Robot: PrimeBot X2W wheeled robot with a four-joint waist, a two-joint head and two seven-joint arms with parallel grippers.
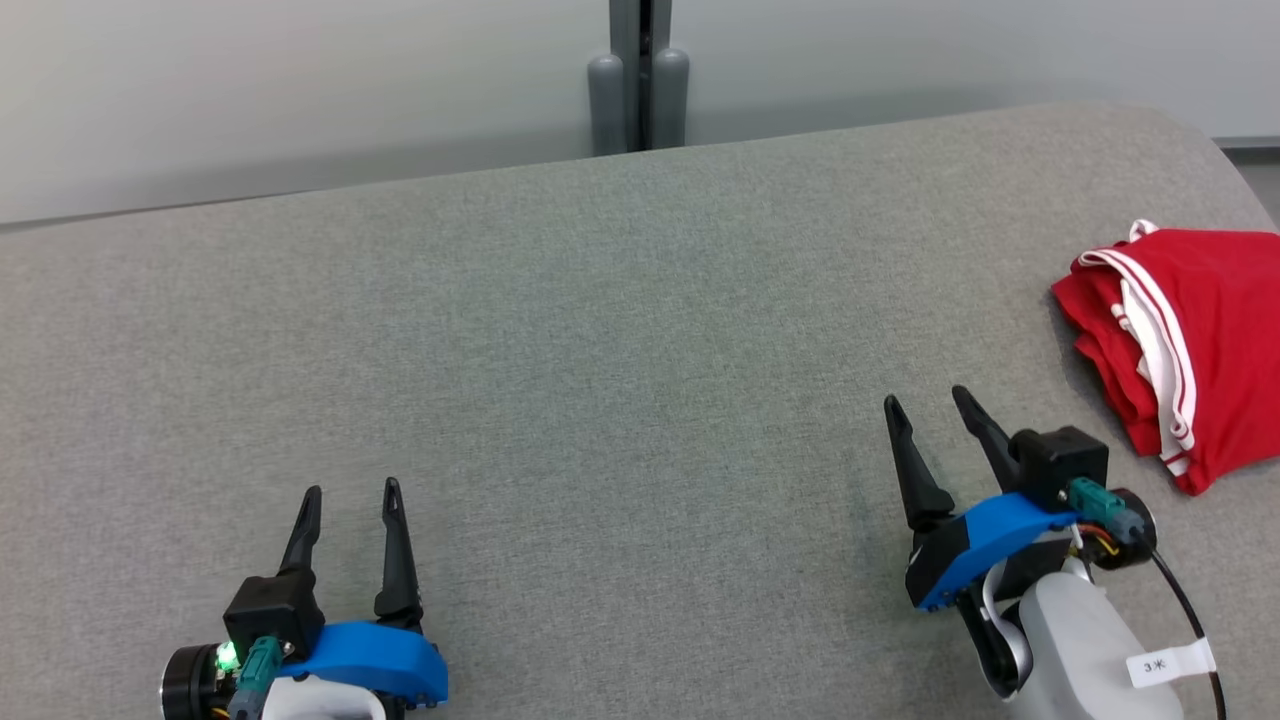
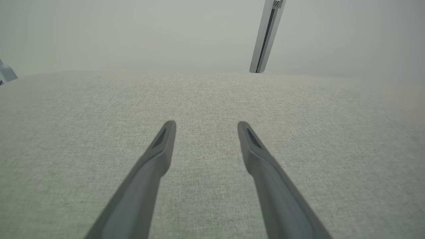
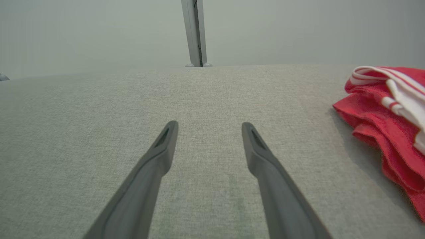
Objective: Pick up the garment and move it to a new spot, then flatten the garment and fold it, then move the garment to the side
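The garment [image 1: 1190,340] is red with white stripes and lies folded in layers at the right edge of the grey fabric surface [image 1: 620,360]. In the right wrist view the garment [image 3: 385,132] sits at the far right, apart from the fingers. My right gripper [image 1: 928,403] stands open to the left of and nearer than the garment, with nothing between its fingers. My left gripper [image 1: 352,490] is open at the lower left, empty, over bare fabric. The left wrist view shows my left gripper [image 2: 206,123] spread wide above the surface, and the right wrist view shows my right gripper [image 3: 209,123] likewise.
A grey post [image 1: 640,75] stands against the pale wall behind the surface's far edge. The surface curves away at the far right corner, beyond the garment. A white tag [image 1: 1165,663] hangs from the cable on my right forearm.
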